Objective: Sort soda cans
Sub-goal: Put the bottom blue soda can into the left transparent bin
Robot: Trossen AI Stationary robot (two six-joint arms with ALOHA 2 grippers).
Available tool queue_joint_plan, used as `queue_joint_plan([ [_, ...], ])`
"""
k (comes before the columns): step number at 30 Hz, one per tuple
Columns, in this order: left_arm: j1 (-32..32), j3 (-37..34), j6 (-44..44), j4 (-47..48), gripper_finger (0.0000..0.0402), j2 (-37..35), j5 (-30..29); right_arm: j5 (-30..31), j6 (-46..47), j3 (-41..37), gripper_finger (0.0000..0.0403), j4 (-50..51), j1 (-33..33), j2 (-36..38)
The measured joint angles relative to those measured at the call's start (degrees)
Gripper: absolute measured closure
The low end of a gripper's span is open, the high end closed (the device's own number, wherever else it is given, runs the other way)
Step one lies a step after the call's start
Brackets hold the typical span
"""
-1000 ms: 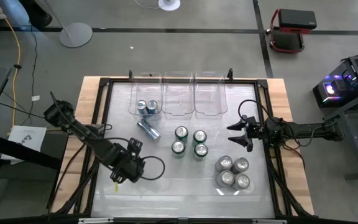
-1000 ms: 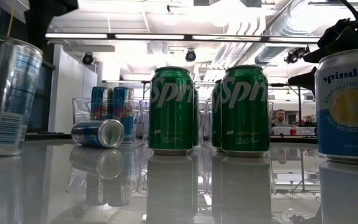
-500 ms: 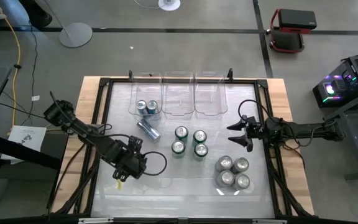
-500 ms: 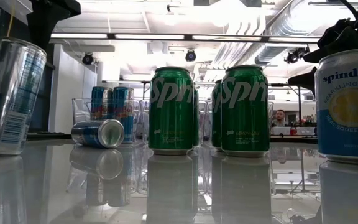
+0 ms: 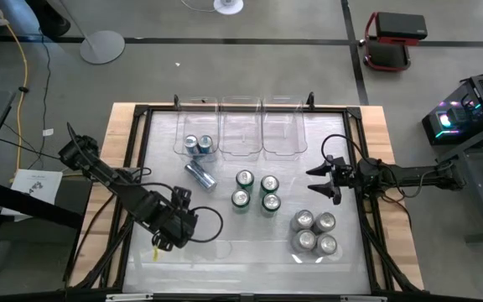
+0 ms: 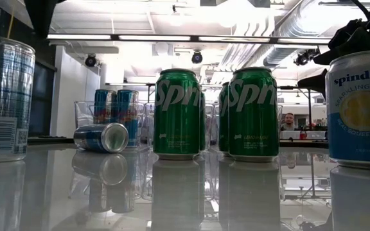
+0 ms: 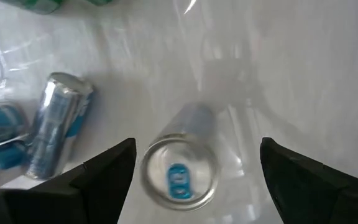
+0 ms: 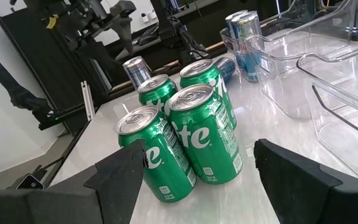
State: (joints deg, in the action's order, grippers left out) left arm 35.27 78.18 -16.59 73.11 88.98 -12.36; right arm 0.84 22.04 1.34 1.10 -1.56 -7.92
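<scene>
A blue-and-silver soda can (image 7: pixel 179 174) stands upright on its base near the table's near-left part (image 6: pixel 2 96). My left gripper (image 7: pixel 197 148) hangs above it, open, with a finger on either side and a gap to both. In the high view my left gripper (image 5: pixel 170 230) hides this can. Another blue can (image 5: pixel 199 175) lies on its side. Two blue cans (image 5: pixel 197 144) stand in the left clear bin. Several green cans (image 5: pixel 256 192) and several silver-grey cans (image 5: pixel 314 232) stand in clusters. My right gripper (image 5: pixel 310 183) is open, right of the green cans (image 8: pixel 185 130).
Three clear bins (image 5: pixel 241 126) line the table's far edge; the middle and right ones hold nothing. A black frame (image 5: pixel 137 159) runs round the table. The white tabletop (image 5: pixel 241 252) lies bare between the left gripper and the silver-grey cans.
The blue can under my left gripper leaned over in the earlier frames; it now stands upright on its base. My left gripper has shifted slightly above it. My right arm has kept still.
</scene>
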Motion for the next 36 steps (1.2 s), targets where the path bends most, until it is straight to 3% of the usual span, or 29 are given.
queue_joint_plan([
  [9, 0.00, -6.42, 2.20, -0.64, 0.0080, 0.01, 2.23, -0.02, 0.00, 0.01, 0.0112, -0.01, 0.02, 0.00],
  [17, -1.63, -8.09, 2.74, -4.18, 0.0082, -0.01, 4.80, 0.00, 0.00, 0.00, 0.0112, -0.01, 0.02, 0.00],
  [24, -3.28, -8.08, 1.84, -4.14, 0.0127, -0.01, 5.02, 0.00, 0.00, 0.00, 0.0112, 0.00, 0.02, 0.00],
  [30, -6.73, -8.01, -9.15, -4.14, 0.0174, -0.04, 8.07, -0.01, 0.00, 0.00, 0.0112, 0.00, 0.02, 0.00],
  [36, -8.78, -8.08, -22.62, -4.18, 0.0164, -1.26, 7.81, -0.02, 0.00, 0.01, 0.0112, 0.00, 0.02, 0.00],
])
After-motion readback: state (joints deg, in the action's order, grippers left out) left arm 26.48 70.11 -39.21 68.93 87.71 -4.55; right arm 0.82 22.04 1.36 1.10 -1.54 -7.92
